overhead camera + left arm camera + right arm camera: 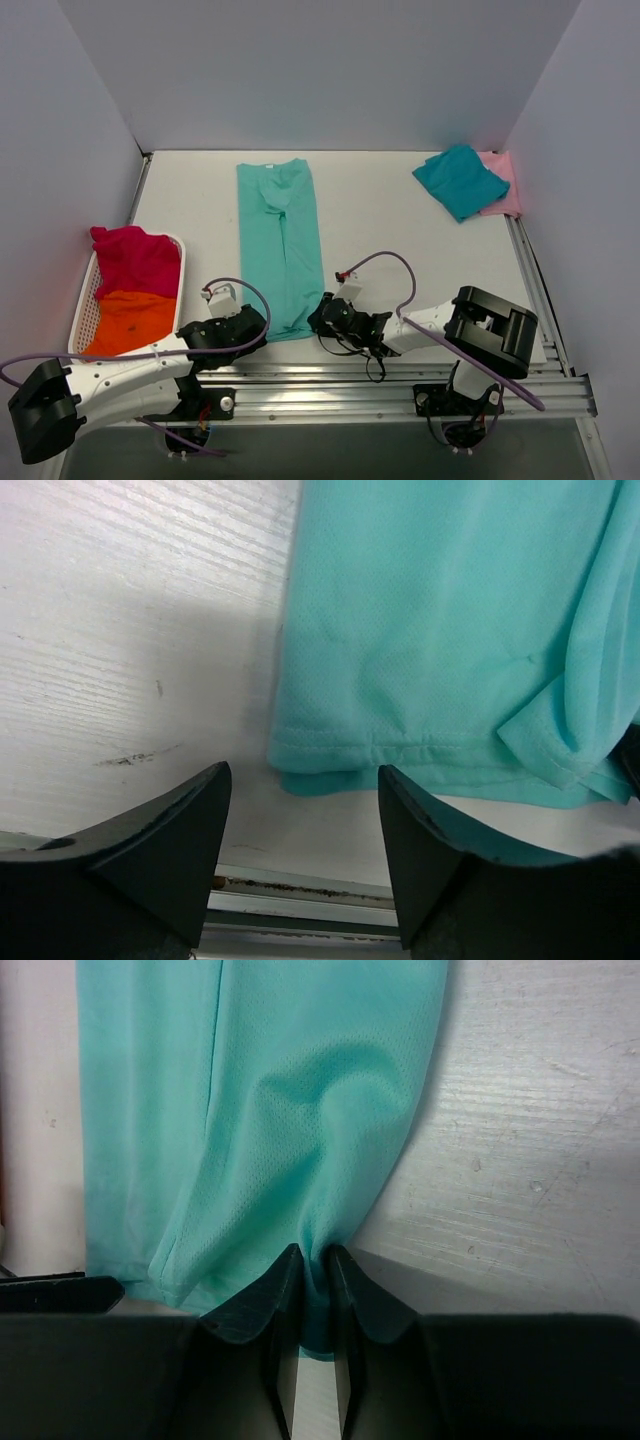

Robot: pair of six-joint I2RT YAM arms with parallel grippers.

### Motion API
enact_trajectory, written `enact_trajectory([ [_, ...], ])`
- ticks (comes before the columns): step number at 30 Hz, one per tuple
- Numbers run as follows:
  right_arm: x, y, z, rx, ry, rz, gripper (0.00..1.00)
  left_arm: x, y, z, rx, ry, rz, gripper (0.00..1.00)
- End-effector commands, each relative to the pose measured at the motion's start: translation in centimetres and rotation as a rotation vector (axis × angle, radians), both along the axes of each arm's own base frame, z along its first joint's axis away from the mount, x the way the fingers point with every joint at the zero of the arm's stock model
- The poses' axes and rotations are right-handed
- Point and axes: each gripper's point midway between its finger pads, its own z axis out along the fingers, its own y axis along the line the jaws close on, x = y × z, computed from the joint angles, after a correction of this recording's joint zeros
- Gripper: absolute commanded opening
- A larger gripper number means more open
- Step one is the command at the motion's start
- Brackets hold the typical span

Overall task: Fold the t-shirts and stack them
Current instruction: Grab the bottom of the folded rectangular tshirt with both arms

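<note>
We see the mint-green t-shirt (pixel 282 245) laid lengthwise on the table (pixel 400 240); right gripper (pixel 316 1260) clamped on its near hem, left gripper (pixel 305 780) jaws apart, hem's other corner just at its fingertips

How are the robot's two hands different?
The left gripper is open, gripping nothing; the right gripper is pinched shut on the mint-green shirt. The left gripper sits by the shirt's left corner, the right gripper at its right corner. Both are at its near hem.
</note>
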Motion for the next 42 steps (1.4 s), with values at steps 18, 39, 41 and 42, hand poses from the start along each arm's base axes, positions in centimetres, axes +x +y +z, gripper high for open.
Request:
enact_trajectory([
  [18,-2.2,-6.3,-4.7,-0.242,0.107,0.005,0.0,2.7,-1.3,-0.3,0.02,-0.082,0.092,0.46],
  [39,-2.9,-6.8,-3.4,-0.241,0.094,-0.004,0.0,1.0,-1.2,1.5,-0.027,-0.117,0.05,0.02],
  [41,-3.1,-7.1,-2.4,-0.24,0.081,-0.012,0.0,0.5,-1.0,2.1,-0.026,-0.112,0.043,0.02],
  [42,-3.4,-6.7,-1.8,-0.229,0.072,-0.007,0.0,0.4,-1.2,2.7,-0.035,-0.114,0.039,0.02],
])
